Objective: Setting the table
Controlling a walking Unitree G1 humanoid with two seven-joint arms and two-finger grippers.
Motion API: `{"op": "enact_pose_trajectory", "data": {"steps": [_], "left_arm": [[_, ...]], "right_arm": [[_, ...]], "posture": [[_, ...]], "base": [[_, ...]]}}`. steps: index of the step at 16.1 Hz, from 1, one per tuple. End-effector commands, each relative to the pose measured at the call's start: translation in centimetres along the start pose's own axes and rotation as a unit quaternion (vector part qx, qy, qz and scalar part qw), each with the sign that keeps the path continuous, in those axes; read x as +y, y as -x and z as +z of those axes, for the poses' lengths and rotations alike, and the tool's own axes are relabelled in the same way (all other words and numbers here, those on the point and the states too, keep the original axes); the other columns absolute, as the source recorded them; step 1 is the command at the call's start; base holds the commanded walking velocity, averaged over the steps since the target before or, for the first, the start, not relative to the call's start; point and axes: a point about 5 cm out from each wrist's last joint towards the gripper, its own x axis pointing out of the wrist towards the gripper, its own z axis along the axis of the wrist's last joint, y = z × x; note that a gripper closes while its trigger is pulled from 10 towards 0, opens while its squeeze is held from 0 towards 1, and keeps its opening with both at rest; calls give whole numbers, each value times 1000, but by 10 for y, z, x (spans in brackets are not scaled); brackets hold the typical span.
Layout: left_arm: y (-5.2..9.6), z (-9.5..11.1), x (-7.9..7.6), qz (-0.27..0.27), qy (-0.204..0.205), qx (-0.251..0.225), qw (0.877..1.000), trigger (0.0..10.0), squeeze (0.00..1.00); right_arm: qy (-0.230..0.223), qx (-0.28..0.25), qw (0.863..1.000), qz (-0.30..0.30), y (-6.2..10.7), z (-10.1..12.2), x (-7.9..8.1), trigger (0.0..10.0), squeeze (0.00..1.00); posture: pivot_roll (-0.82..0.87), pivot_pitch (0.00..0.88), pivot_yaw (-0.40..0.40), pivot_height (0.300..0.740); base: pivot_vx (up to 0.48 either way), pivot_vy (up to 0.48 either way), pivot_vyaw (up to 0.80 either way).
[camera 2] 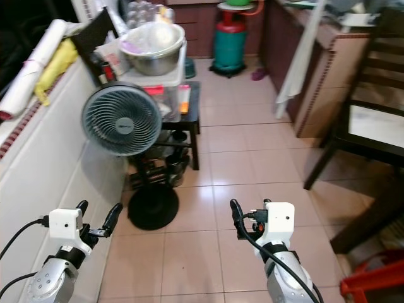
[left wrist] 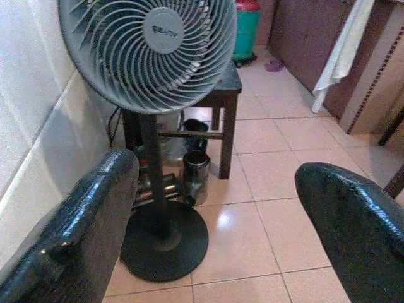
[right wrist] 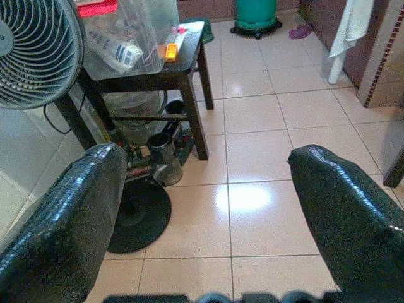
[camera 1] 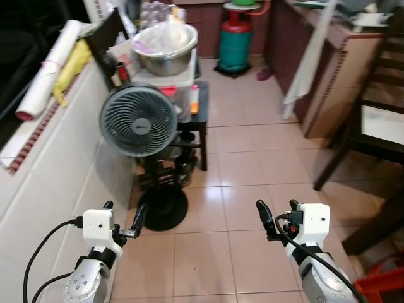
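Observation:
Both grippers are held low over the tiled floor, empty. My left gripper (camera 1: 123, 213) is open beside the white wall, just short of the fan's round black base (camera 1: 163, 209). Across from it my right gripper (camera 1: 279, 211) is also open, above bare tiles. A steel bowl (camera 1: 164, 47) rests on a clear plastic box (camera 1: 169, 88) on a small dark side table (camera 1: 201, 110) ahead on the left. A dark wooden table and chair (camera 1: 372, 120) stand at the right. In the left wrist view the fingers (left wrist: 76, 233) frame the fan (left wrist: 151, 44).
The grey standing fan (camera 1: 139, 120) blocks the left side. Steel cups (left wrist: 197, 177) sit under the side table. A green gas cylinder (camera 1: 235, 41) stands at the far end, and a white towel (camera 1: 309, 57) hangs off the right counter. A red object (camera 1: 379, 284) is at bottom right.

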Motion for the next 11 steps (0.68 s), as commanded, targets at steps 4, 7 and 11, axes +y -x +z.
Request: {"op": "enact_pose_trajectory", "data": {"steps": [4,7,11], "left_arm": [[-2,3,-8,-35,0,9,999,10000,0],[-1,2,-9,-37,4,16,999,10000,0],[-1,3,-11,-37,6,16,999,10000,0]], "right_arm": [[-2,4,1000,5,5,2,3,10000,0],[1,6,1000,8,5,3,4,10000,0],[4,7,1000,13,3,6,5,10000,0]], "posture": [[-14,0,87,740],[-8,0,77,740],[-2,0,67,740]], "base": [[138,0,-800],[0,0,-800],[0,0,-800]]}}
